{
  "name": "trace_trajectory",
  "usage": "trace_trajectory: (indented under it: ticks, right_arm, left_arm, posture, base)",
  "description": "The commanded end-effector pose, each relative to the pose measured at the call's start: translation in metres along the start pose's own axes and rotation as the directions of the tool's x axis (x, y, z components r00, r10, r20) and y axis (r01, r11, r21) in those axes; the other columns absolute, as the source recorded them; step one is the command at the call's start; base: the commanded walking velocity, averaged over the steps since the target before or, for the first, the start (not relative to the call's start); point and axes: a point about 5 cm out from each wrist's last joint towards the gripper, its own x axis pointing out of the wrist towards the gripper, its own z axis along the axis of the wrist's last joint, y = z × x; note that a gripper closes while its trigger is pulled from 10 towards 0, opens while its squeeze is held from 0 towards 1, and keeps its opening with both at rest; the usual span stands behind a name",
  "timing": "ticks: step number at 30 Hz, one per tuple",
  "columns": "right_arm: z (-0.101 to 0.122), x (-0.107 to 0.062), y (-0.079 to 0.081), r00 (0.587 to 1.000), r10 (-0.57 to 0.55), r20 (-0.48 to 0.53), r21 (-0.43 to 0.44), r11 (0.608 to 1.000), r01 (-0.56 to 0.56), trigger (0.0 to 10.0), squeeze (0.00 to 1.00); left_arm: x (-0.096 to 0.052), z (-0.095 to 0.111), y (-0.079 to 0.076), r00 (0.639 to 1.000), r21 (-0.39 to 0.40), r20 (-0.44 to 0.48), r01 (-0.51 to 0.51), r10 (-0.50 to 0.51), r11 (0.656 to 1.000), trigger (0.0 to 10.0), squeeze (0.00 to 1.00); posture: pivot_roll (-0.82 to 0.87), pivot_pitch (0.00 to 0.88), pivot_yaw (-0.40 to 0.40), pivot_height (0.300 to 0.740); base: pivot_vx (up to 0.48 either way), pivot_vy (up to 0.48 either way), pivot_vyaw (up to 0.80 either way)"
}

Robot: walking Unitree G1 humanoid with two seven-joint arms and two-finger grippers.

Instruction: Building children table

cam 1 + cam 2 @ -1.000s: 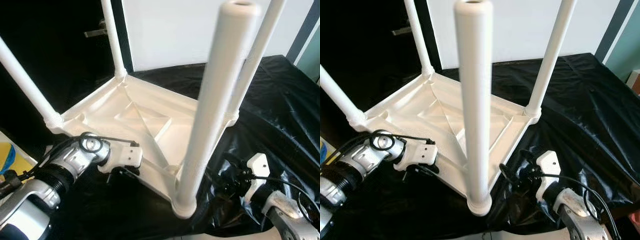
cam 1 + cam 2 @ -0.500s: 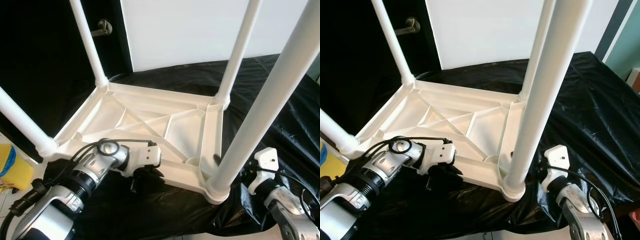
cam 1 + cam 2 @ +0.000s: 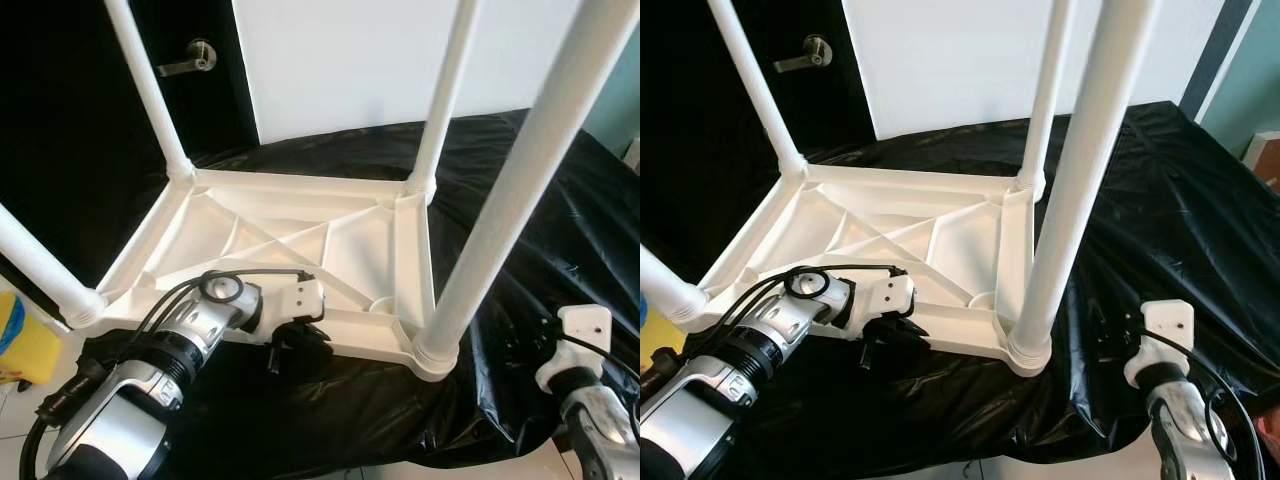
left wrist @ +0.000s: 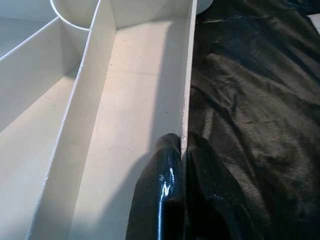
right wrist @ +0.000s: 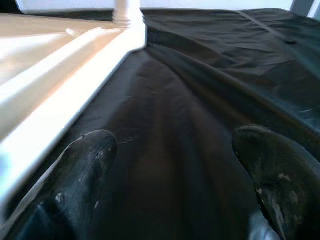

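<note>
Since a second ago, the white plastic children's table (image 3: 300,240), upside down with its four round legs pointing up, has swung round on the black plastic sheet (image 3: 540,190), so its near rim now faces me squarely instead of cornerwise. Half a second back my right gripper (image 5: 175,175) sat just beside the near right leg (image 3: 500,210); now it is further from that leg, off to the right, its fingers (image 5: 85,165) spread wide over bare sheet with nothing between them. My left gripper (image 4: 182,165) is still at the table's near rim, left of that leg, fingers clenched on the thin rim wall, one inside and one outside.

All four legs are cut off at the edges of my head views. What lies under the sheet I cannot make out. The ribbed hollows of the table's underside hold nothing I can see. Left of the table, part of a yellow object (image 3: 25,345) shows, cut off at the picture's edge.
</note>
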Motion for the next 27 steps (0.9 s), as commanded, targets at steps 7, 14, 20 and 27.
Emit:
trace_trajectory:
  ticks: [7,14,20,27]
  right_arm:
    - [0.007,-0.021,0.013,0.982,0.188,0.027,0.085,0.978,-0.19,10.0,0.0]
    - [0.009,-0.023,0.022,0.934,0.356,-0.028,0.062,0.933,-0.354,10.0,0.0]
    - [0.01,-0.019,0.037,0.875,0.483,-0.039,0.074,0.874,-0.479,10.0,0.0]
    - [0.013,-0.012,0.045,0.847,0.531,-0.023,0.083,0.846,-0.527,10.0,0.0]
  left_arm:
    - [-0.03,-0.008,0.04,0.781,-0.062,-0.036,-0.624,0.623,0.779,0.0,0.0]
    - [-0.011,0.005,0.033,0.836,-0.093,0.046,-0.542,0.547,0.836,8.6,1.0]
    - [0.0,0.016,0.021,0.88,-0.105,0.125,-0.447,0.458,0.888,10.0,1.0]
    - [-0.005,0.025,0.011,0.89,-0.112,0.194,-0.398,0.413,0.911,10.0,0.0]
  posture:
    - [-0.05,0.05,0.073,0.74]
    - [-0.06,0.044,0.075,0.74]
    - [-0.05,0.044,0.066,0.74]
    - [-0.03,0.042,0.058,0.74]
  base:
    - [0.0,0.0,0.0]
    - [0.0,0.0,0.0]
    - [0.0,0.0,0.0]
    - [0.0,0.0,0.0]
